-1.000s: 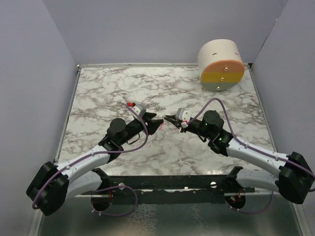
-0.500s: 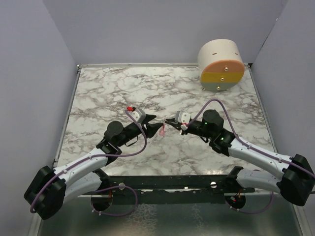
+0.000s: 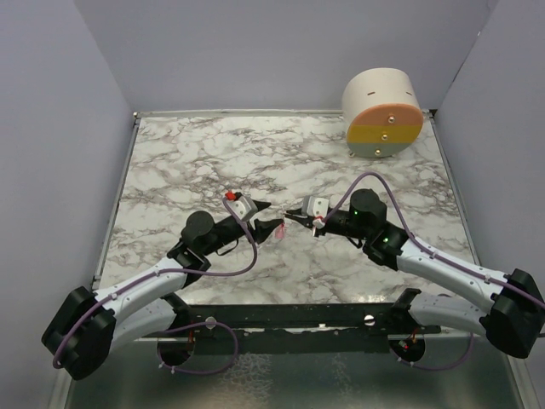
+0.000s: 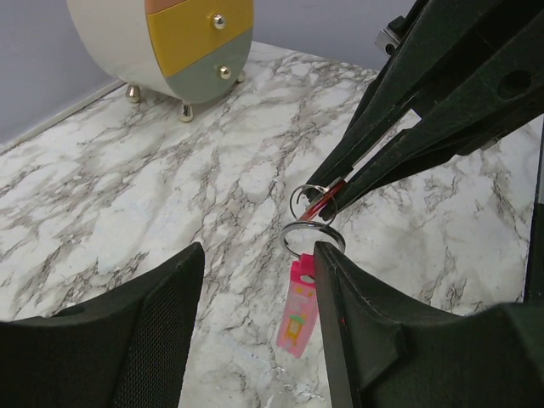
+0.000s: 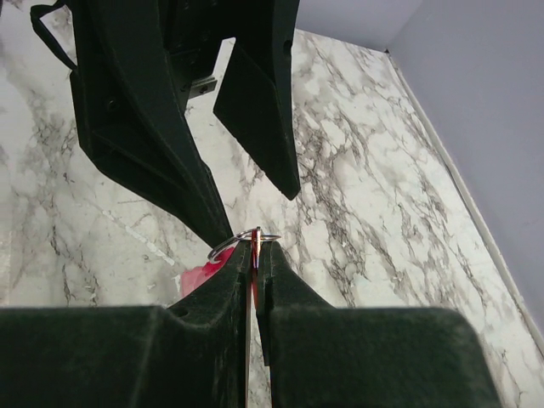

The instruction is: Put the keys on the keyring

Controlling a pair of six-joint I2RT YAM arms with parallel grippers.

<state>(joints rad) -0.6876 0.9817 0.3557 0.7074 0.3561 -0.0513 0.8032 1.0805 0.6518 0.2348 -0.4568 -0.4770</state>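
The left hand [image 4: 259, 253] has widened off the keyring [image 4: 312, 235], which now dangles from the key [image 4: 320, 198] above the bench [image 4: 170, 187]. The right hand [image 5: 255, 246] stays pinched on that key; threading looks done

Shiny metal and glossy pink keyring [image 4: 296, 308], red plastic-headed key [image 4: 320, 204], smooth polished marble-patterned table [image 4: 144, 187].

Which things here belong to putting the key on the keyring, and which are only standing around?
For the job:
- red-headed key, pinched in the right gripper
- keyring with pink strap
- left gripper, open

Not part of it:
- round mini drawer chest
- marble table
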